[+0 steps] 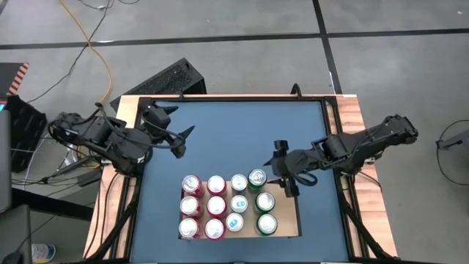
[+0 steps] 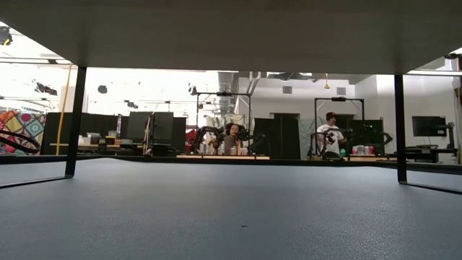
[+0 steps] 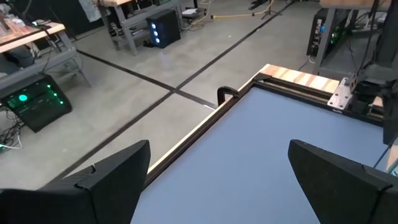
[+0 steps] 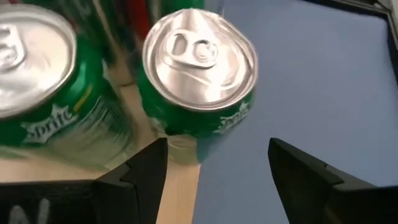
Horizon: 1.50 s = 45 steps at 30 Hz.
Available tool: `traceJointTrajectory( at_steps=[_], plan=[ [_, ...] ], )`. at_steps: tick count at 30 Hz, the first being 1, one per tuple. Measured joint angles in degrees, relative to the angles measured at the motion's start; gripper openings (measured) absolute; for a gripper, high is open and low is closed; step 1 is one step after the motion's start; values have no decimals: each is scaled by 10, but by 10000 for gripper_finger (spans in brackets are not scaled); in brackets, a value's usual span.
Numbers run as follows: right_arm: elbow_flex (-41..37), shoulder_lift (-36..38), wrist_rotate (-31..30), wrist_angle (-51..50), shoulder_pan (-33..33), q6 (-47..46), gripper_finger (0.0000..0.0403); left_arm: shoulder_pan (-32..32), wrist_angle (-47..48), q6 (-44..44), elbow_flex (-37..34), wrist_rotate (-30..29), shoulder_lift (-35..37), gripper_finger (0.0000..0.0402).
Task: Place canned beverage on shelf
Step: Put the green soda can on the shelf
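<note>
Several cans stand upright in rows on the pale tan shelf board (image 1: 284, 214) at the near middle of the blue mat: red ones (image 1: 203, 206), teal-and-white ones (image 1: 239, 203) and green ones (image 1: 265, 213). The far green can (image 1: 256, 178) stands at the board's far edge; it also shows in the right wrist view (image 4: 199, 74). My right gripper (image 1: 275, 170) (image 4: 217, 165) is open and empty just to the right of that can, a little above it. My left gripper (image 1: 176, 126) (image 3: 217, 180) is open and empty over the mat's far left.
A second green can (image 4: 43, 93) stands close beside the far green one. The striped wooden frame with black rails (image 1: 344, 110) rings the mat (image 1: 234, 132), which is bare at its far half. In the low view people (image 2: 332, 133) sit in the room beyond.
</note>
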<state>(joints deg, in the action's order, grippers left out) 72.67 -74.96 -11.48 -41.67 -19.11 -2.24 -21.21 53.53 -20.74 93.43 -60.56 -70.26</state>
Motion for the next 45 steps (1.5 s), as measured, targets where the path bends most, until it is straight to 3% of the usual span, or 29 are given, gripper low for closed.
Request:
traceJointTrajectory(
  at_steps=[7, 13, 15, 20, 27, 33, 42, 45],
  plan=[
    [0, 0, 24, -36, 7, 84, 265, 0, 2, 1, 0, 1, -6, 368],
    [0, 0, 16, -61, 10, 97, 264, 15, -13, 22, 0, 29, -10, 368],
    [0, 6, 11, -60, 10, 97, 264, 42, -43, 51, 0, 93, -10, 368],
    [24, 20, 10, -76, 9, 76, 264, 133, -171, 151, 0, 369, -18, 368],
    [75, 28, 10, -75, -5, 37, 264, 236, -272, 193, 0, 589, -70, 368],
    [78, 27, 8, -71, -12, 1, 264, 272, -275, 182, 0, 701, -143, 368],
    [78, 27, 9, -52, -45, -42, 264, 273, -280, 161, 0, 884, -219, 368],
    [78, 25, -3, -51, -51, -49, 264, 274, -280, 163, 0, 902, -229, 368]
  ],
)
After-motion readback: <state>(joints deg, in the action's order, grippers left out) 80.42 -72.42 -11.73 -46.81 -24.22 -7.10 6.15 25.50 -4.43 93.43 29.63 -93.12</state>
